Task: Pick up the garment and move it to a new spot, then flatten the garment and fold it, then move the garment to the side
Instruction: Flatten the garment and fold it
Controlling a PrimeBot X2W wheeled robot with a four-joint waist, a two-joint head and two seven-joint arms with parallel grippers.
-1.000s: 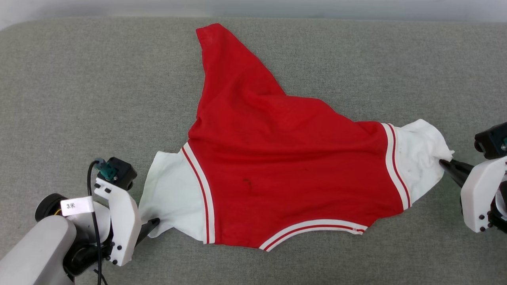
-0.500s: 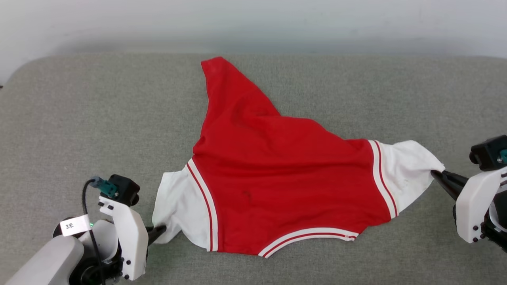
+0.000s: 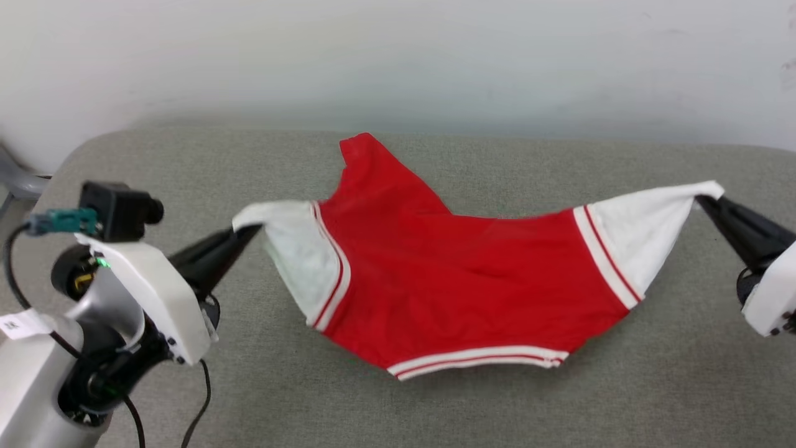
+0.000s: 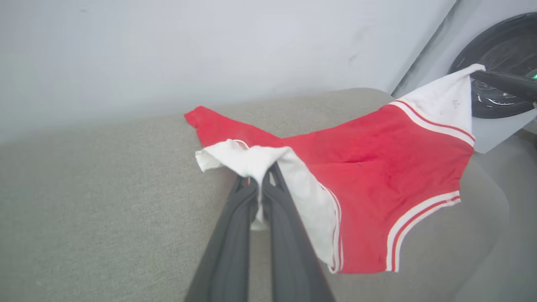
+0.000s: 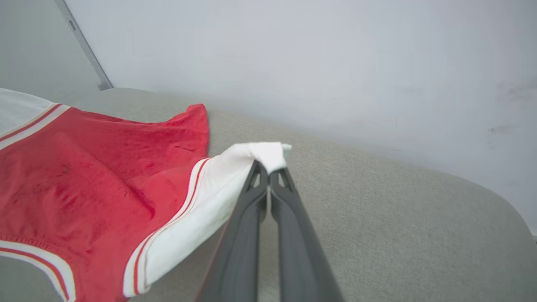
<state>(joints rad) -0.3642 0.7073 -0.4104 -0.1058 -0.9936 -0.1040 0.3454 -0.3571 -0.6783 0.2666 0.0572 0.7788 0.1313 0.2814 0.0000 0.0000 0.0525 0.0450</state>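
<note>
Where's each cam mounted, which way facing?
Head view: on the head, looking forward-down at the garment and grey cushion; left gripper and right gripper show.
Left wrist view: along left gripper, toward the wall; right gripper upper right.
Right wrist view: along right gripper, at its pinched sleeve.
Shared: all see the garment.

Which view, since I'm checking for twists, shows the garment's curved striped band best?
Head view: the curved striped band of the garment shows whole, end to end. The left wrist view foreshortens it; the right wrist view crops it at the edge.
</note>
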